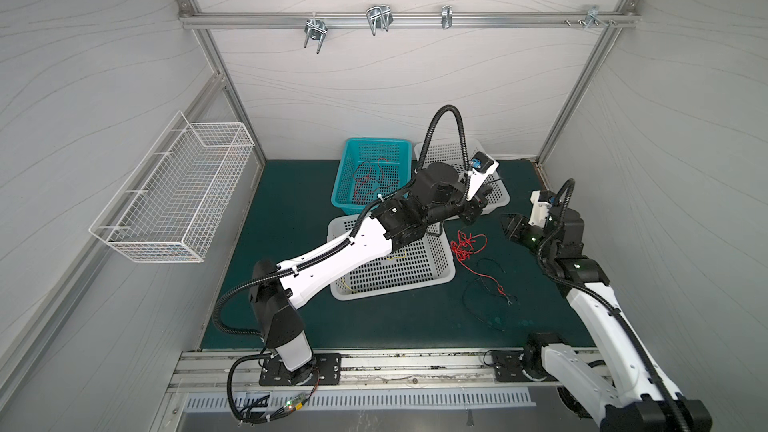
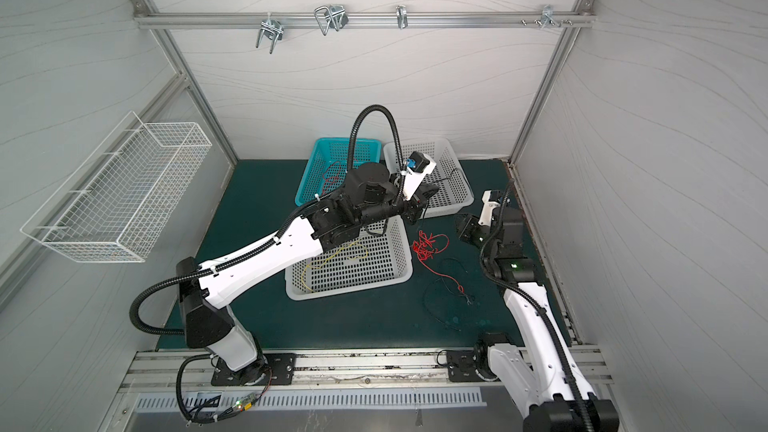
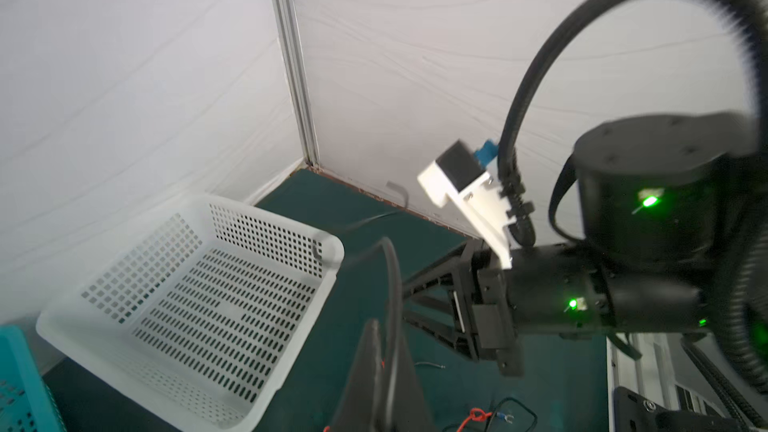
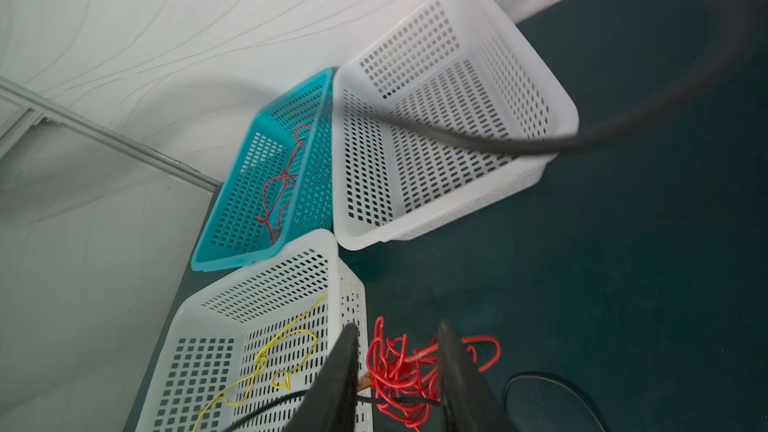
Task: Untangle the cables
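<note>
Just beside the front white basket, on the side toward the right arm, the red tangle lies on the mat. Past that basket's far corner the left gripper is clenched on a black cable. The right gripper hangs released near the tangle. I'd draw the cable away slowly, watching that no red loop rides up with it, and let the right jaws pin the tangle if one does.

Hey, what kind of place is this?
Probably a robot lab work cell: white panels in an aluminium frame, a left arm and right arm bolted to a front rail, and a teal basket on a green mat.
</note>
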{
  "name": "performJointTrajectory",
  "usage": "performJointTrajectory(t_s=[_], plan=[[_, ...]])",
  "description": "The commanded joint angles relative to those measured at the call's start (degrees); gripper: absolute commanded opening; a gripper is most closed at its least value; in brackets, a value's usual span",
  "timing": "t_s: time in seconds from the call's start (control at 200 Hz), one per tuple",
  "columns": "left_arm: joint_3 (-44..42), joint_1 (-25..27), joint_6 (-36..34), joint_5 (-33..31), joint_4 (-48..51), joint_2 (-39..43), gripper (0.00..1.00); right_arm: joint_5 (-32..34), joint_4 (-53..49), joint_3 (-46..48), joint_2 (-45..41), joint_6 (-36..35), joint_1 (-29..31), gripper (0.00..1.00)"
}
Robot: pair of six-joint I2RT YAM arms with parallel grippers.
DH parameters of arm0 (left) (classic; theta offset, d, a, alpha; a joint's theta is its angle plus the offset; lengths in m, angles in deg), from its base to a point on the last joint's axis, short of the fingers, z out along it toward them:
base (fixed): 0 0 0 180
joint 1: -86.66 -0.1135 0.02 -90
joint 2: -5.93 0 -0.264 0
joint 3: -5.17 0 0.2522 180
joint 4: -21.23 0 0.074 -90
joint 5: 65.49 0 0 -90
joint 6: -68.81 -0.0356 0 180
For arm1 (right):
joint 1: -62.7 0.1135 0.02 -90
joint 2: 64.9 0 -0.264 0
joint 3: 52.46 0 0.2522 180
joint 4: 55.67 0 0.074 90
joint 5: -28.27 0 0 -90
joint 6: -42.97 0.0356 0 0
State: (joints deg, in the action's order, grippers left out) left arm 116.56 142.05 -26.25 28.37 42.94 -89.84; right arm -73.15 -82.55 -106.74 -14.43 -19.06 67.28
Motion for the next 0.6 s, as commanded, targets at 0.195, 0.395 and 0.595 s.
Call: performJointTrajectory(t_s=[0.195, 0.395, 0.595], plan=[[10.68, -0.03, -7.24, -5.11, -0.88, -1.31, 0.00, -0.53, 1.00, 4.17, 1.63, -0.19, -3.07, 0.45], [14.30, -0.03, -9.33, -5.40, -0.09, -1.86, 0.00, -0.42, 2.53, 6.32, 3.28, -0.03, -3.59, 0.46], [14.82, -0.07, -10.94, -6.19, -1.43, -2.27, 0.00, -0.96, 3.19, 6.62, 5.15, -0.28, -3.62, 0.46]])
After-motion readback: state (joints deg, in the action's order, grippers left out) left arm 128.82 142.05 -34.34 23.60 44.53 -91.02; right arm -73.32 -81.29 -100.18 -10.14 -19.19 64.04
